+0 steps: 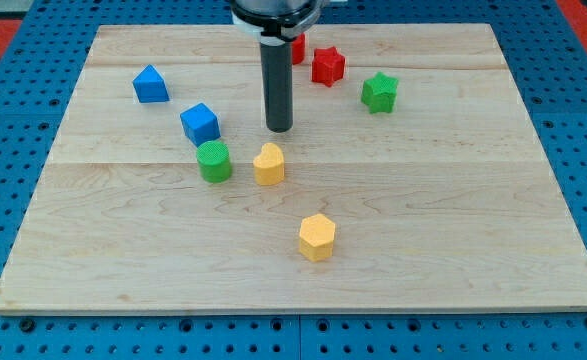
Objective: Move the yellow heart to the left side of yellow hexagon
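The yellow heart [269, 164] lies near the board's middle. The yellow hexagon [316, 238] lies below it and a little to the view's right, apart from it. My tip [279, 129] stands just above the yellow heart, slightly to its right, with a small gap between them. The green cylinder [213, 161] sits close to the heart's left side.
A blue cube [200, 123] sits above the green cylinder. A blue house-shaped block [150, 85] is at the upper left. A red star [327, 66] and a green star [379, 92] are at the upper right. A red block [297, 48] is partly hidden behind the rod.
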Controlling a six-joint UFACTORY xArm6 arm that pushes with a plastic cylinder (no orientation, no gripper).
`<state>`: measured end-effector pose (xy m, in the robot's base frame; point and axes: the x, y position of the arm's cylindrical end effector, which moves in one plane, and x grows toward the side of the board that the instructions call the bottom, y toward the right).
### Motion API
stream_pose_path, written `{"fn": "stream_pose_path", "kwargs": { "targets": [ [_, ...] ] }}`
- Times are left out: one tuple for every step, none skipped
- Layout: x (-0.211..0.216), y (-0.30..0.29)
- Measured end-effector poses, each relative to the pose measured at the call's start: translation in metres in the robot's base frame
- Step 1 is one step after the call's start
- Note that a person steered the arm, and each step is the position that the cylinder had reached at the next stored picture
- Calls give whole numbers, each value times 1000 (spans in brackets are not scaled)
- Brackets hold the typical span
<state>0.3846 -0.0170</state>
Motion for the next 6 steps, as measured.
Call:
{"fn": "stream_pose_path", "kwargs": {
  "targets": [
    [30, 2],
    [67, -3],
    [99, -11],
    [122, -33],
    [110, -21],
    [110, -63]
  ]
}}
